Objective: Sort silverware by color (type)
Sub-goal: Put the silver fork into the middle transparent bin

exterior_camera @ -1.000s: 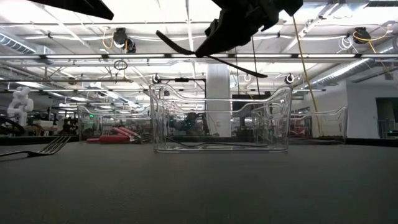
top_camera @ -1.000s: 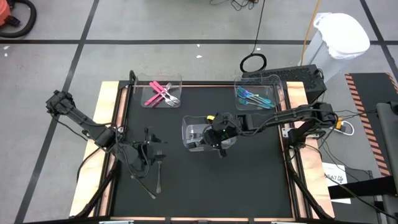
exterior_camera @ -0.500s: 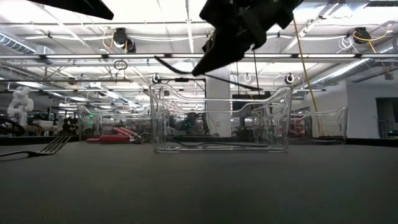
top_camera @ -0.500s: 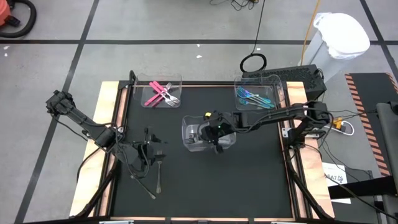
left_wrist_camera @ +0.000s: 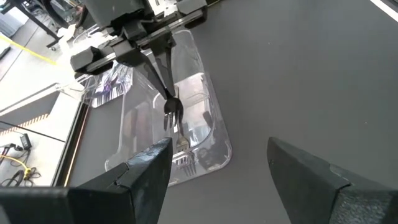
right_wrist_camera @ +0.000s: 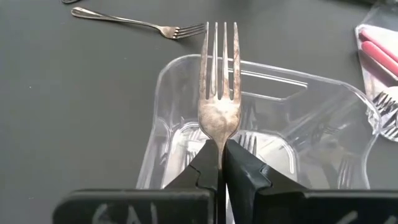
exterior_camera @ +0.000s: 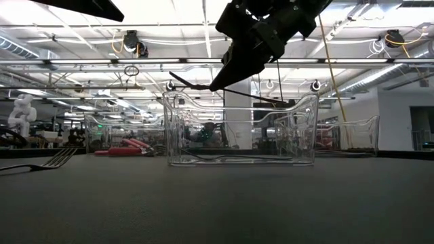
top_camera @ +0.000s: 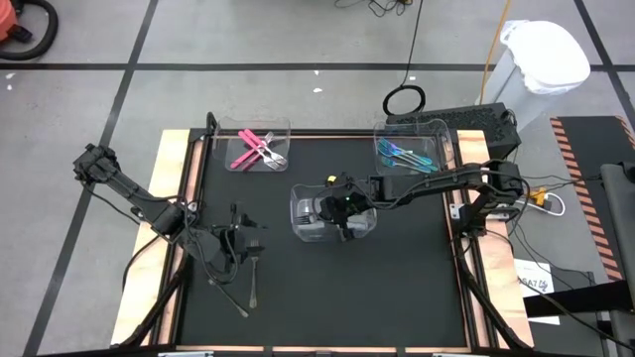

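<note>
My right gripper (top_camera: 342, 206) is shut on a plain grey fork (right_wrist_camera: 219, 93) and hovers over the clear middle bin (top_camera: 310, 226), which has grey silverware lying in it. In the low view the fork (exterior_camera: 234, 92) slants just above the bin's rim (exterior_camera: 241, 96). My left gripper (top_camera: 238, 243) is open and waits near the table's left side, above two grey forks (top_camera: 253, 278) that lie flat on the mat. Pink-handled pieces (top_camera: 253, 149) fill the far-left bin, and blue-teal ones (top_camera: 402, 155) the far-right bin. My right gripper pinches the grey fork at its neck (right_wrist_camera: 219, 147), just behind the head, between its two fingers (right_wrist_camera: 202, 168). The fingers slant down from above and lie along the fork, with the tines pointing on past the fingertips. The fork is lifted clear, slightly tilted; its handle shows past the fingers in the low view.
Three clear bins stand on the black mat: far left (top_camera: 260, 131), far right (top_camera: 433, 149) and middle. A grey fork (exterior_camera: 41, 163) lies on the near-left mat. The raised wooden frame (top_camera: 181, 218) borders the mat. Open mat lies toward the near edge.
My right gripper has come down and shifted slightly toward the table's left, bringing the grey fork from well above the middle bin to just over its rim. It has stayed shut on the fork throughout.
</note>
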Controlling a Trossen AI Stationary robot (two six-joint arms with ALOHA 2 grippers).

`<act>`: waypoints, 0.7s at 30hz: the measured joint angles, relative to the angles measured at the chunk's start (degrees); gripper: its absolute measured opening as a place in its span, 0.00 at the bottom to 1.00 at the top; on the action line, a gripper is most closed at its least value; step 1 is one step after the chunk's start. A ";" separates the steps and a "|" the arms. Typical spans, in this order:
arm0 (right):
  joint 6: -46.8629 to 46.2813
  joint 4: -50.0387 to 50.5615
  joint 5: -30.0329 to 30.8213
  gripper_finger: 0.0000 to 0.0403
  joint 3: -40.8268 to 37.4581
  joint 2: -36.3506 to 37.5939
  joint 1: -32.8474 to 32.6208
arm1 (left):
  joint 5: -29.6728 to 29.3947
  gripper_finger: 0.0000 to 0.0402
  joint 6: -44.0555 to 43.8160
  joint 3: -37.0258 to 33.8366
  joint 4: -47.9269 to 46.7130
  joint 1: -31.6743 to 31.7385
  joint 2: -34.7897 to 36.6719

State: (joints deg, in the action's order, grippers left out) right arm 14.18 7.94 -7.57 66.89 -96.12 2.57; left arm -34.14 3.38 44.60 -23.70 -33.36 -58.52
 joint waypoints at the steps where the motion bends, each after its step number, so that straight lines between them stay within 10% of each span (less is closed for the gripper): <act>1: 0.00 0.02 -0.02 0.02 0.00 0.00 -0.02 | -0.01 0.65 0.00 0.00 0.00 0.00 0.00; 21: -1.06 0.23 0.02 0.04 0.00 -0.26 0.00 | -0.05 0.65 0.04 0.00 0.00 -0.01 0.00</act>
State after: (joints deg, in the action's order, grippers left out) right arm 13.12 8.17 -7.55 66.89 -96.38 2.57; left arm -34.20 3.42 44.60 -23.70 -33.38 -58.52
